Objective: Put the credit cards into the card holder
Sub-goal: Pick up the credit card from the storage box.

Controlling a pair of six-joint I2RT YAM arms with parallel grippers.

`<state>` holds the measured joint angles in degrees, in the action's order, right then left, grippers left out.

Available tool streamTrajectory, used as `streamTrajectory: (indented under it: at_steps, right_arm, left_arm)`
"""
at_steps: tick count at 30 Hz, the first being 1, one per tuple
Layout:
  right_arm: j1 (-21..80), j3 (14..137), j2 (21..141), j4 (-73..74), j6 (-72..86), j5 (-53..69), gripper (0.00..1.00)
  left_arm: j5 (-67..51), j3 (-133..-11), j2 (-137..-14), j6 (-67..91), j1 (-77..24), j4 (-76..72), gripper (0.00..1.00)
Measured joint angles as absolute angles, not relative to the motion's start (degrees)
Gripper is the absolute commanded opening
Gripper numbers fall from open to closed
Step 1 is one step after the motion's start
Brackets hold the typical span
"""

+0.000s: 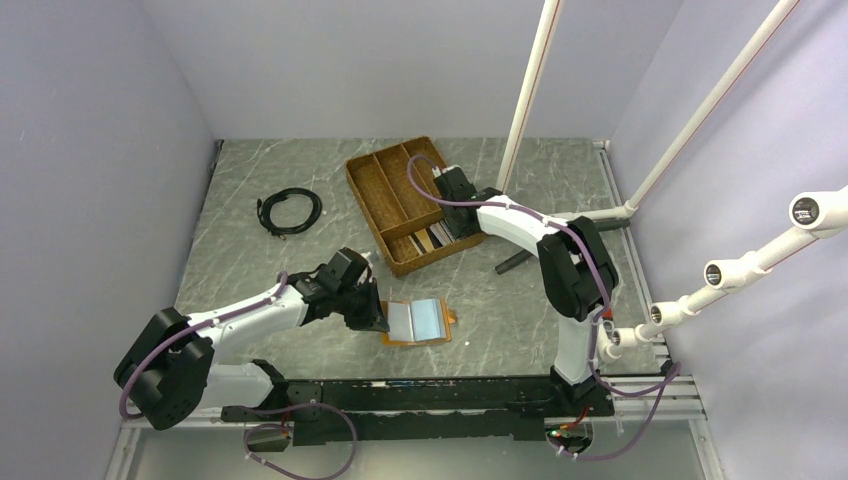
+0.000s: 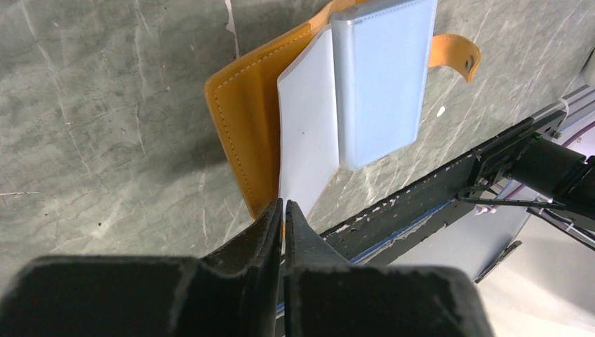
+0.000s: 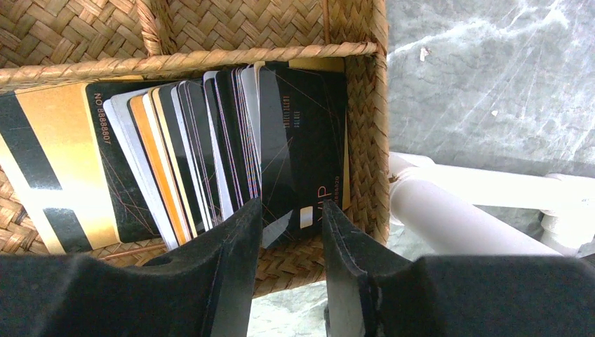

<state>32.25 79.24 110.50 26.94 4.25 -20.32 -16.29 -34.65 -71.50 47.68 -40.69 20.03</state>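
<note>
**Student:** What is occupying the top view, starting with the biggest item?

**Tutor:** A grey marbled table (image 1: 280, 270) is carrying everything. The left arm (image 1: 240, 320) is reaching in from 8 o'clock toward the table's centre. The right arm (image 1: 560, 260) is rising at 4 o'clock and bending over toward 12 o'clock.

**Student:** And the containers?

**Tutor:** A divided wicker tray (image 1: 372, 190) is sitting askew at about 12 o'clock of the centre. The card holder (image 1: 418, 320) is lying open and flat at 6 o'clock, well apart from the tray. Its pale blue-grey sleeves are facing up and its orange strap is pointing toward 3 o'clock. A coiled black cable (image 1: 290, 210) is lying at 10 o'clock.

**Student:** Where are the credit cards (image 3: 203, 154) sitting?

**Tutor:** They are standing on edge, packed into the tray's end compartment, the one nearest the right arm. Dark, silver-grey and orange cards are showing. In the right wrist view a gold-and-black card is leaning at the 9 o'clock end of the stack.

**Student:** How are the pincers standing?

**Tutor:** The left gripper (image 2: 283, 210) is pinching the holder's pale sleeve on its 9 o'clock side, its fingers all but meeting on the sleeve. The right gripper (image 3: 291, 210) is hanging spread over the stack, its fingers straddling the dark card at the 3 o'clock end. Whether they are touching that card cannot be told.
</note>
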Motion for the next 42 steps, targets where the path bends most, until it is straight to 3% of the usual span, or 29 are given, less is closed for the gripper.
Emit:
streamTrajectory:
  at_steps: [9,18,24,28,42]
  right_arm:
    - [31.4,79.2,109.7,26.9,4.3,-19.4,0.35]
    - [31.0,79.2,109.6,26.9,4.3,-17.5,0.10]
    - [30.8,79.7,109.6,26.9,4.1,-20.1,0.15]
    - [31.2,80.4,110.3,27.0,3.6,-25.5,0.00]
    - [44.9,91.0,111.6,33.6,2.7,-39.6,0.00]
  left_arm:
    - [-16.6,-34.7,-71.5,47.7,-40.7,20.0,0.11]
    - [-16.7,-34.7,-71.5,47.7,-40.7,20.0,0.11]
    - [-16.7,-34.7,-71.4,47.7,-40.7,20.0,0.11]
    - [-16.7,-34.7,-71.4,47.7,-40.7,20.0,0.11]
    - [-16.7,-34.7,-70.8,47.7,-40.7,20.0,0.15]
